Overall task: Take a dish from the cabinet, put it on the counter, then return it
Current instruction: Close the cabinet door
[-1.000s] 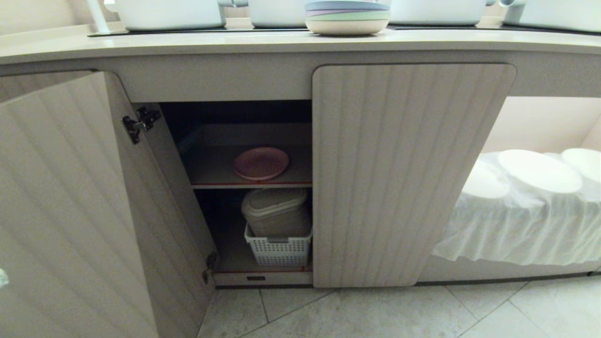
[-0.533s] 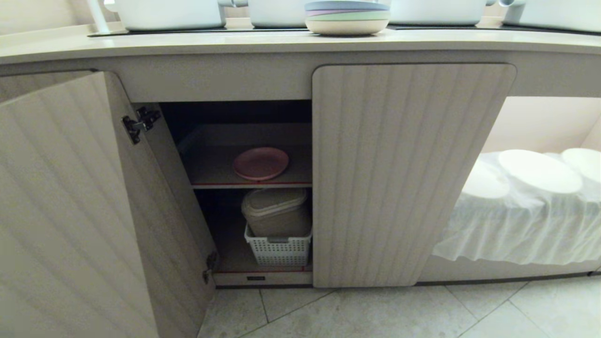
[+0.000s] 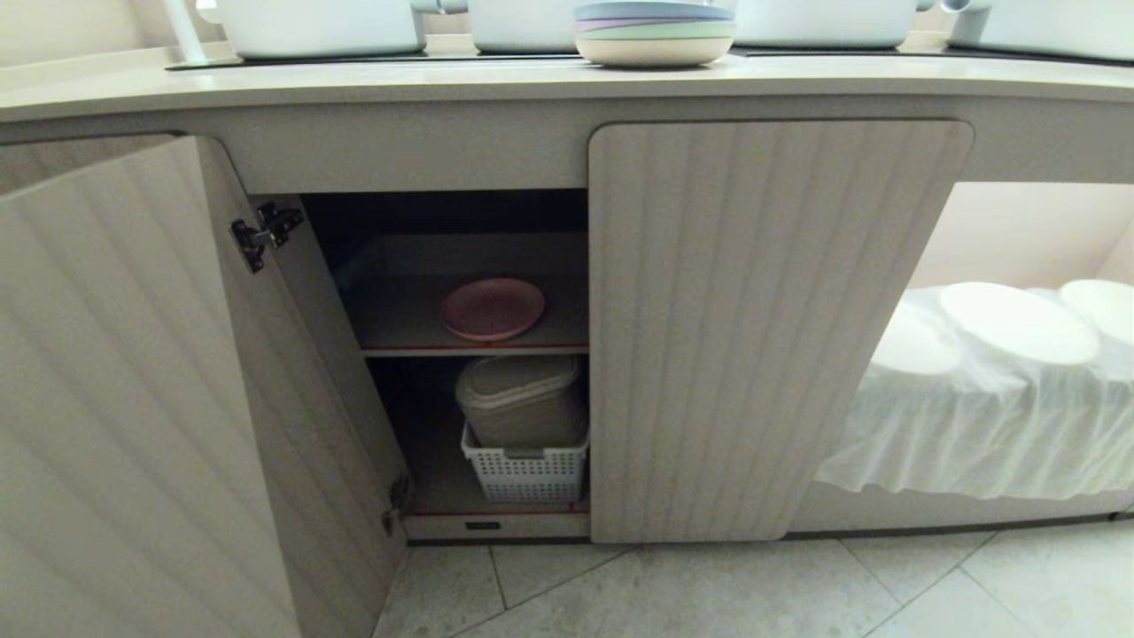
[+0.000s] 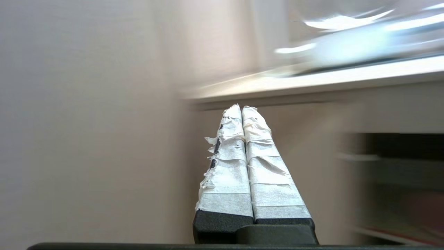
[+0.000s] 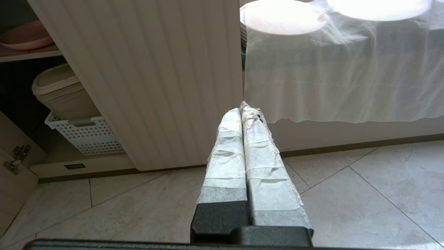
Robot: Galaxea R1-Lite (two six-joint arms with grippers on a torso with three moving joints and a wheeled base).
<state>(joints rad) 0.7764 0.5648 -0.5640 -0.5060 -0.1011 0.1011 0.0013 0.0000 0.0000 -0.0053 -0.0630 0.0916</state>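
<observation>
Floor (image 3: 709,594): pale stone-look tiles with thin grout lines
Recess (image 3: 1019,239): brightly lit; white cloth (image 3: 974,434) draped over its shelf
Wall (image 3: 62,27): plain cream

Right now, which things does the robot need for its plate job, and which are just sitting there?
Needed:
pink dish on the shelf
cabinet, left door open
counter
left gripper, shut, empty

Just sitting there:
stack of pastel plates
white basket
beige bin
white cloth
right gripper, shut
</observation>
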